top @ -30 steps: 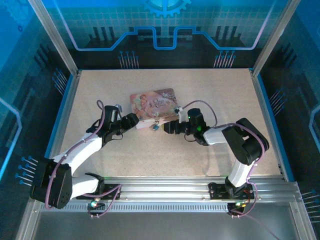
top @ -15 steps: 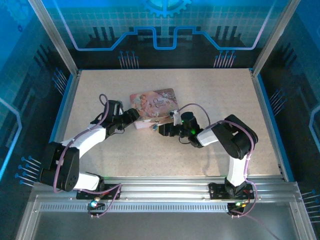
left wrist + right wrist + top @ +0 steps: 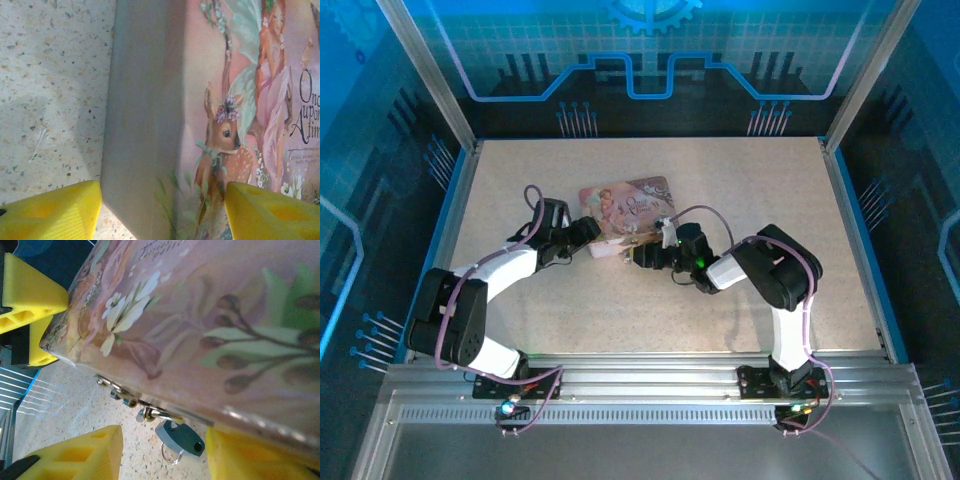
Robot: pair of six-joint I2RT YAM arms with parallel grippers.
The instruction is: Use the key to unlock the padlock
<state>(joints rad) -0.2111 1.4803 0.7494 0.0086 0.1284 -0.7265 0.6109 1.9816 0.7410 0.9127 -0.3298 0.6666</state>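
The padlock (image 3: 180, 437) on the pink tin (image 3: 625, 205), not yet opened.
From above, the left pincer (image 3: 582, 238) and right pincer (image 3: 642, 256) flank the tin on a speckled table (image 3: 740, 180) inside blue walls (image 3: 720, 50). Left wrist: jaws open astride the tin's edge, probably to steady it. Right wrist: jaws open, the padlock hanging between them; the key I cannot find.

Mid-table (image 3: 740, 180), tin box (image 3: 628, 210); padlock (image 3: 181, 438) hanging at its near edge. Left hand (image 3: 590, 235) astride its left corner, right hand (image 3: 642, 256) flanking the padlock.
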